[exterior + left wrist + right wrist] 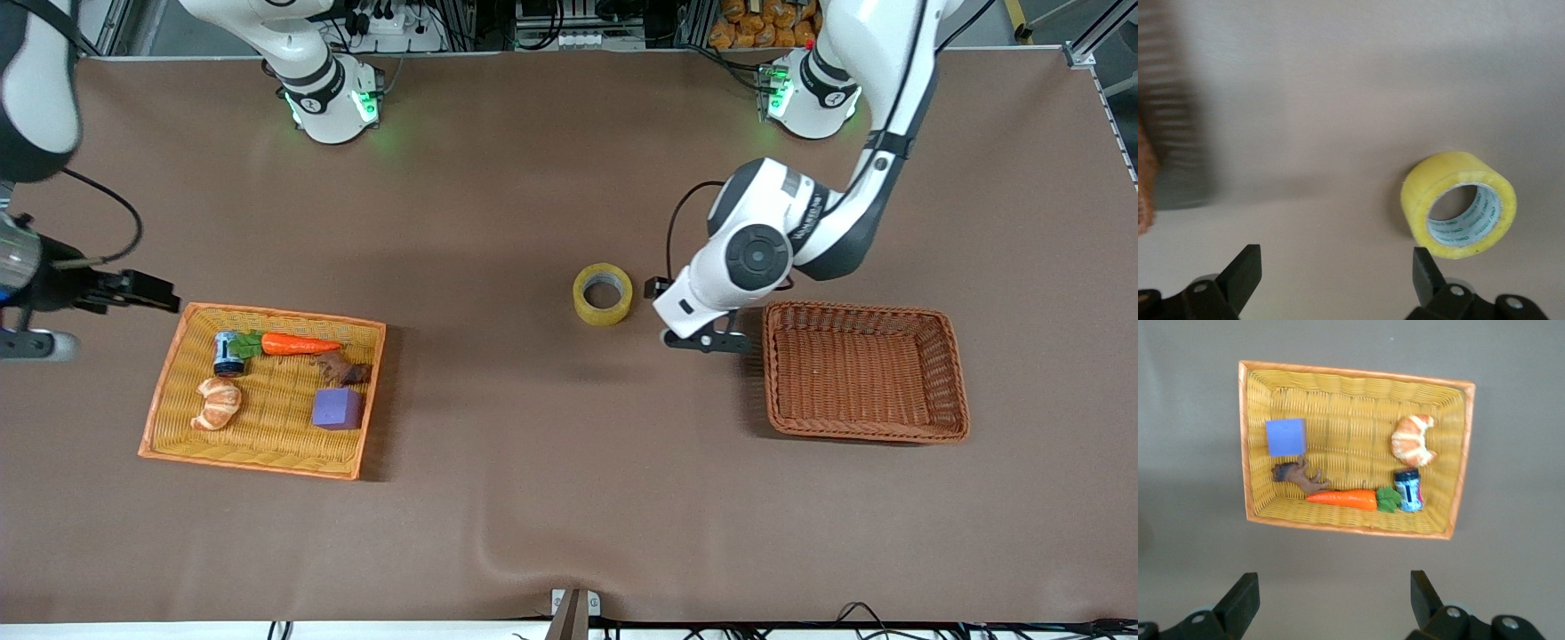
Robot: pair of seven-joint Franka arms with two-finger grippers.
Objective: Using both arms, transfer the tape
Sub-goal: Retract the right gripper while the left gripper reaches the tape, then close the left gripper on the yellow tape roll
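The yellow tape roll [603, 293] lies on its side on the brown table, near the middle between the two baskets. It also shows in the left wrist view [1458, 207], with a grey-white printed core. My left gripper [709, 340] hangs low over the table between the tape and the brown basket. It is open and empty [1336, 273], and the tape lies just off one fingertip [1425, 263]. My right gripper [151, 291] is up over the table beside the yellow basket, at the right arm's end. It is open and empty [1331, 593].
An empty brown wicker basket [853, 308] stands toward the left arm's end. A yellow wicker basket [284, 316] [1351, 372] holds a carrot [298, 344], a small can [228, 354], a croissant [218, 404], a purple block [336, 409] and a brown toy [345, 369].
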